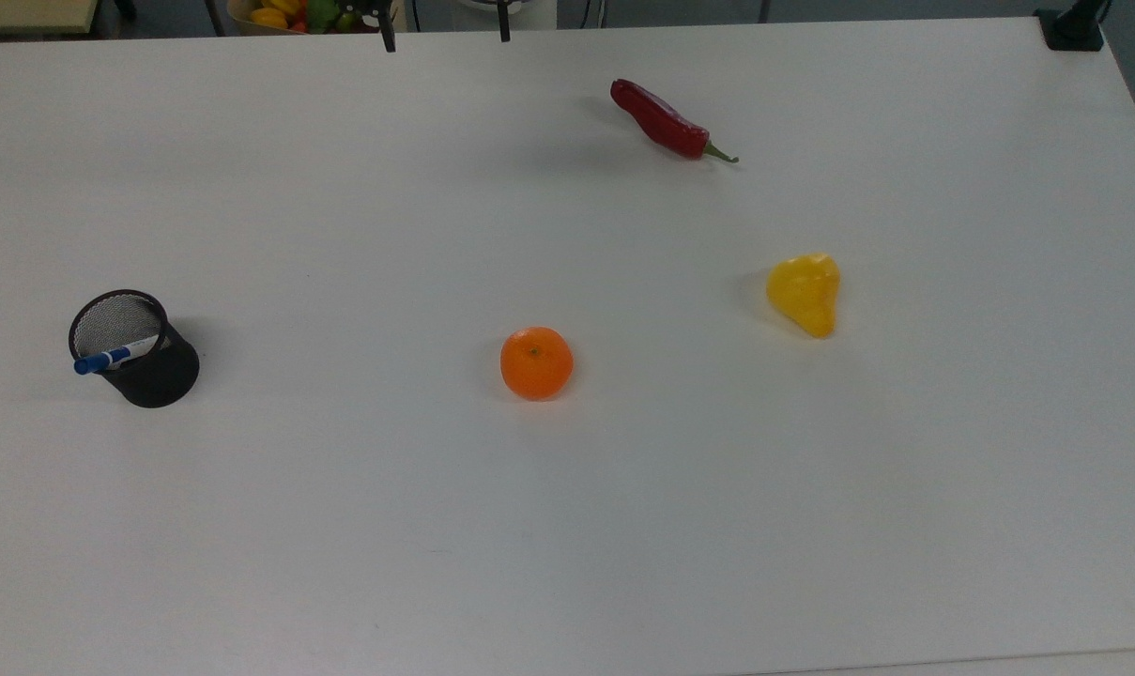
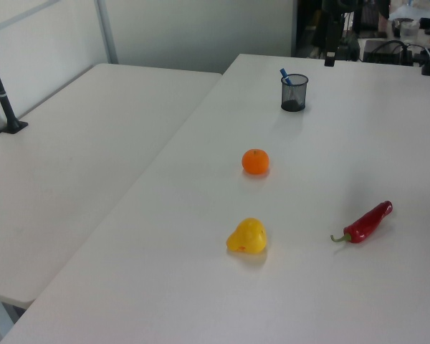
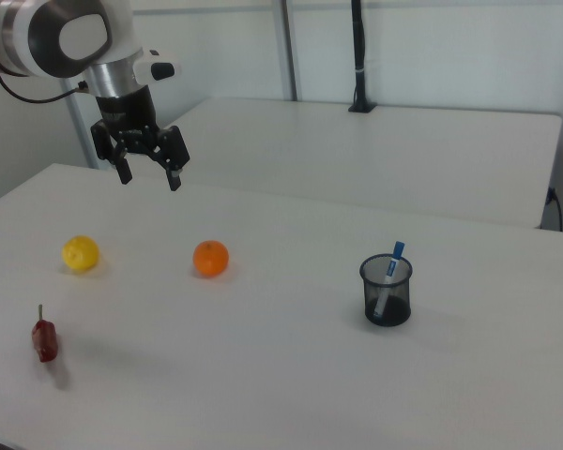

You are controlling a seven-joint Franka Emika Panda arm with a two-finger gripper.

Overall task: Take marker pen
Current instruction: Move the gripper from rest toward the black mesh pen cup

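The marker pen (image 1: pixel 115 357) leans inside a black mesh cup (image 1: pixel 154 376) at the top view's left, its blue cap poking over the rim. The right view has the pen (image 3: pixel 391 262) upright in the cup (image 3: pixel 387 295), and the left view has the pen (image 2: pixel 284 75) in the cup (image 2: pixel 294 97) far back on the table. My gripper (image 3: pixel 150 180) hangs open and holds nothing, high above the table and far to the right view's left of the cup. In the top view the gripper (image 1: pixel 446 39) has only its fingertips at the top edge.
On the white table lie an orange (image 1: pixel 536 362), a yellow pepper (image 1: pixel 805 293) and a red chili (image 1: pixel 661 120). A second table (image 2: pixel 93 143) adjoins on the left view's left. A bowl of vegetables (image 1: pixel 285 13) sits beyond the top view's top edge.
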